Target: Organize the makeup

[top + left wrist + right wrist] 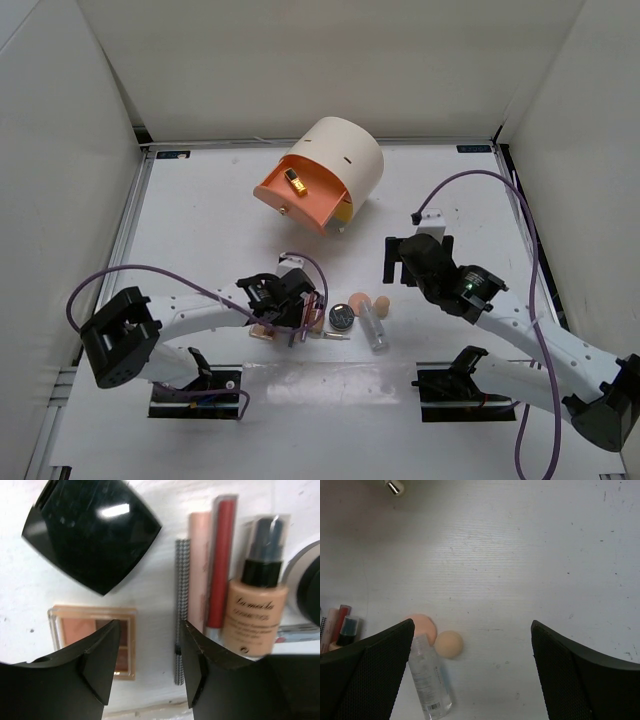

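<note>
Presently the left gripper (150,665) hangs with jaws parted over the makeup, a checked pencil (181,605) just inside one finger. Around it lie a palette (92,630), a black square compact (92,532), slim tubes (221,560) and a foundation bottle (255,615) lettered "COSMETICS"; its script brand is unclear. The right gripper (472,630), spread wide, hovers above bare table near peach sponges (449,644) and a clear tube (430,680).

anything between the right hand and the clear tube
Nothing visible does. The right hand is open above bare table, and the clear tube lies uncovered off to one side of it. The peach sponges sit next to the tube's upper end, not over it.
</note>
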You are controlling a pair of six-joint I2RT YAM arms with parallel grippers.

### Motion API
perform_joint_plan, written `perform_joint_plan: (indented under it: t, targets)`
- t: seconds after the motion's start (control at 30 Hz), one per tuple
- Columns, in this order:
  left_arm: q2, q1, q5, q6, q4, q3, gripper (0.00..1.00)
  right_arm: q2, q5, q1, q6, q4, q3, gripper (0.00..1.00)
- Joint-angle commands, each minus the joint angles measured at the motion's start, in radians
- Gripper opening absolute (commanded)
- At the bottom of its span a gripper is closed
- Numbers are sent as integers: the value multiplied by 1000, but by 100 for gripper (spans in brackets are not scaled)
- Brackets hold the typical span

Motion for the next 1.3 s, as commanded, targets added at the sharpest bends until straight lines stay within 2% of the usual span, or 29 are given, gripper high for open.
perform_joint_plan:
  t: [0.0, 0.27, 0.43, 0.57, 0.7, 0.8, 0.97, 1.17, 1.27]
  targets:
    - [28, -6, -15, 9, 62, 20, 61, -20, 38, 2, 6, -17, 2, 99]
    - [108, -29, -21, 5, 59, 21, 60, -39, 44, -2, 16, -29, -9, 99]
    - [151, -48, -33, -23, 50, 15, 54, -45, 50, 2, 9, -35, -7, 99]
    - [175, -59, -36, -35, 44, 18, 42, -49, 56, 2, 9, -35, -9, 99]
    - [180, -81, -36, -41, 32, 37, 25, -52, 70, 2, 13, -35, -7, 99]
    - [178, -91, -60, -50, -2, 64, 18, -58, 73, 2, 22, -35, -5, 99]
    - [188, -91, -195, -124, -183, 161, 9, -70, 81, 2, 22, -20, -13, 99]
    - [151, -94, -281, -210, -397, 288, 9, -76, 92, 2, 10, -11, -10, 99]
    - [82, -91, -332, -263, -499, 369, 9, -79, 99, 0, 3, -5, -5, 99]
